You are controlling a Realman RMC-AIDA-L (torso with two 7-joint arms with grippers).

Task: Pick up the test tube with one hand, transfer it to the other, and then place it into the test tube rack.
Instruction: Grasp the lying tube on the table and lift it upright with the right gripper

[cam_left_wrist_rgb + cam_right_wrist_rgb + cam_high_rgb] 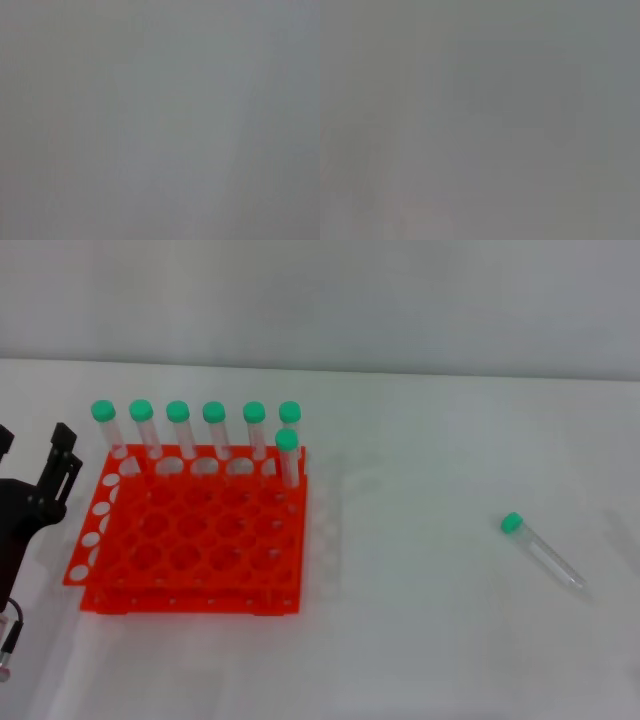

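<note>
A clear test tube [541,551] with a green cap lies flat on the white table at the right, cap pointing toward the rack. The orange-red test tube rack [190,540] stands at the left, with several green-capped tubes [214,430] upright along its far row and one more [288,455] just in front at the right corner. My left gripper [33,448] hovers at the left edge, beside the rack, open and holding nothing. The right gripper is out of view. Both wrist views show only a featureless grey.
The white table [420,640] runs back to a pale wall. A grey cable end [10,640] hangs below my left arm at the left edge.
</note>
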